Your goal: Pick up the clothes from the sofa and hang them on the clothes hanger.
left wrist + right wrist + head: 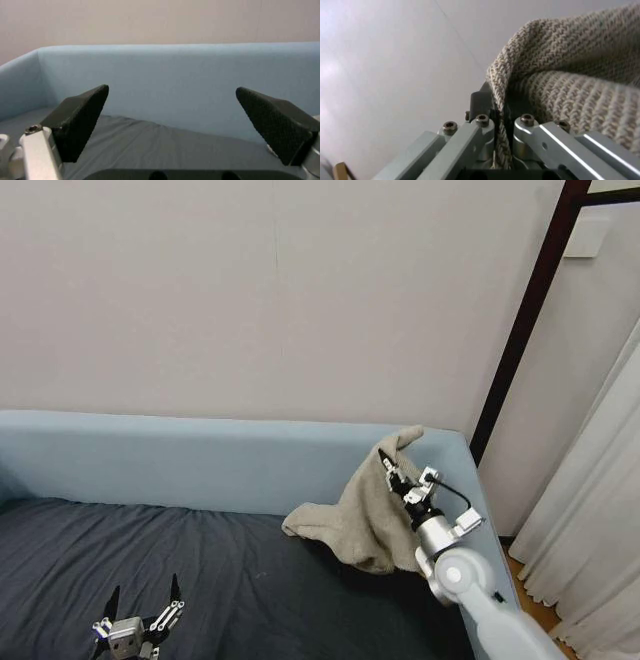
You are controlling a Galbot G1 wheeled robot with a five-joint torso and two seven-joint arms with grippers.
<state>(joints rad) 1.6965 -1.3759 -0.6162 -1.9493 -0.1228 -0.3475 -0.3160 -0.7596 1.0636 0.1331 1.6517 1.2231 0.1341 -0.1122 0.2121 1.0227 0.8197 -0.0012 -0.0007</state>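
A beige knitted garment (pixel 365 510) hangs at the right end of the light blue sofa (pixel 200 465), lifted off the dark seat cushion (pixel 180 570). My right gripper (pixel 392 470) is shut on a fold near the garment's top. The right wrist view shows the knit fabric (pixel 570 82) pinched between the jaws of that gripper (pixel 501 112). My left gripper (pixel 145 595) sits low over the seat cushion at the front left, open and holding nothing. Its two dark fingers (pixel 80 120) spread wide before the sofa's backrest (pixel 180 82).
A plain wall (pixel 270 290) stands behind the sofa. A dark door frame (pixel 525 320) and white curtains (pixel 600 530) stand to the right of the sofa's end. The seat cushion stretches bare to the left of the garment.
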